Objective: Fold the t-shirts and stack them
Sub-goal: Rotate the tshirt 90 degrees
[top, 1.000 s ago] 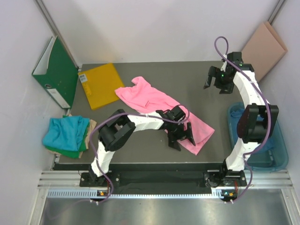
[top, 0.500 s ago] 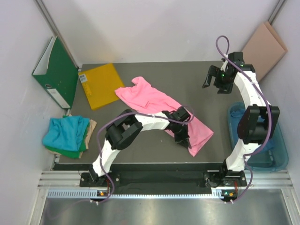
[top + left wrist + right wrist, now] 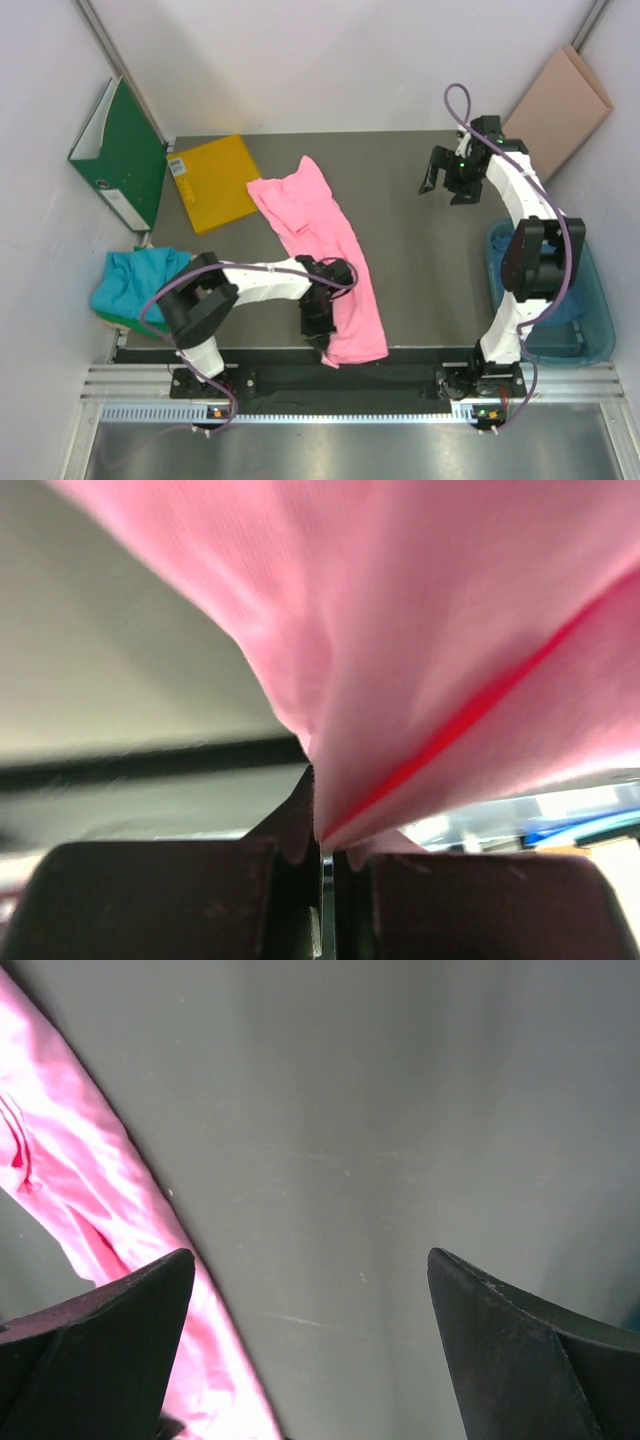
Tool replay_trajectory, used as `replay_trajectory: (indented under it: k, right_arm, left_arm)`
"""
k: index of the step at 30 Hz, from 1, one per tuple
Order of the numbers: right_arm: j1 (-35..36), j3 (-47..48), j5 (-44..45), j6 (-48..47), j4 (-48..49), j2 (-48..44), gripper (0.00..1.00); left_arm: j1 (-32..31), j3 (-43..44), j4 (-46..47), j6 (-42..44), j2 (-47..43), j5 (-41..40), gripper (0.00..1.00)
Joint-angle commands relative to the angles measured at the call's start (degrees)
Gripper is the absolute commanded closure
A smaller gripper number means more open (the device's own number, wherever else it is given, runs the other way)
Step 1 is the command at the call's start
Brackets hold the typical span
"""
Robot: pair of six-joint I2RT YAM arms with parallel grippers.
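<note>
Pinching the near end of the pink t-shirt (image 3: 320, 230), the left gripper (image 3: 318, 325) sits low by the table's (image 3: 430, 270) front edge. Its jaws are clamped tight on a bunch of the cloth. The left wrist cam shows it pretty clearly: both dark fingers (image 3: 150, 900) are pressed together, with pink fabric wedged in between and fanning out above them.

The shirt itself lies stretched out as a long, wrinkly strip on the grey table. It runs from just beside the yellow sheet (image 3: 212, 180) at the far left down to the near edge.

The right gripper (image 3: 445, 180) is way over at the far right, well apart from the shirt. Its jaws are spread wide with nothing in them, just bare tabletop below. Its own cam only catches the shirt as a pink band off to the left.

On the table's left side there's a folded teal t-shirt (image 3: 135, 280) sitting on top of a green t-shirt (image 3: 150, 326). A green binder (image 3: 120, 150) leans by the left wall, and a blue bin (image 3: 590, 310) sits to the right.
</note>
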Motion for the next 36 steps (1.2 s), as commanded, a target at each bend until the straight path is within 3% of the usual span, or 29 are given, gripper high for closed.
replay_trajectory:
  k: [1,2,4,6,7,10,12,15,17,18,20,21,24,30,36]
  right_arm:
    - [5.5,4.4,-1.7,-1.4,1.2,3.4,0.0]
    - [6.2,5.3,-1.9,-1.7,1.4,3.9,0.0]
    - [8.7,6.4,-3.3,-2.3,2.3,6.1,0.0]
    - [11.1,8.1,-4.7,-2.2,5.2,8.2,0.0]
    - [11.9,8.5,-6.0,-1.8,6.7,9.0,0.01]
    - [14.2,9.9,-9.8,1.5,14.5,12.4,0.0]
    - [15.2,10.4,-11.9,5.3,18.9,15.7,0.0]
    - [16.4,12.1,-15.0,10.3,27.5,20.8,0.01]
    - [16.9,15.5,-16.4,12.2,30.4,23.7,0.01]
    - [17.7,16.8,-16.5,13.8,31.1,26.3,0.01]
    - [18.6,20.7,-16.1,15.9,32.9,28.7,0.01]
    - [19.6,22.1,-15.9,16.6,33.2,31.0,0.01]
    - [21.2,26.1,-15.0,19.6,35.6,34.7,0.01]
    - [23.7,26.6,-14.2,28.2,44.2,39.3,0.02]
    - [26.9,31.6,-11.3,32.0,44.1,45.1,0.11]
  left_arm:
    - [-0.2,-4.9,-12.3,-1.8,-11.1,-2.6,1.0]
    - [-0.2,-5.1,-13.5,-1.8,-12.3,-3.4,1.0]
    - [-0.2,-3.4,-18.5,-1.6,-14.9,-5.2,0.85]
    - [-0.2,2.6,-22.1,-0.4,-16.1,-10.0,0.59]
    - [-0.2,5.2,-24.5,0.1,-16.1,-12.2,0.3]
    - [-0.1,18.0,-30.3,2.4,-14.7,-22.3,0.01]
    - [0.5,21.8,-31.1,3.7,-12.9,-28.0,0.01]
    - [3.9,25.3,-27.8,6.3,-10.9,-30.3,0.01]
    - [9.1,28.1,-28.7,9.0,-9.4,-35.0,0.01]
    - [15.2,28.1,-26.1,10.1,-8.4,-35.6,0.01]
    - [22.5,25.6,-20.3,14.5,-7.4,-29.2,0.01]
    - [29.3,24.7,-17.2,15.1,-6.5,-26.7,0.01]
    - [38.9,25.6,-11.3,17.4,-0.9,-19.0,0.01]
    - [47.1,35.2,-9.2,21.3,11.0,-14.8,0.01]
    - [51.2,40.5,-8.1,22.0,16.8,-9.9,0.01]
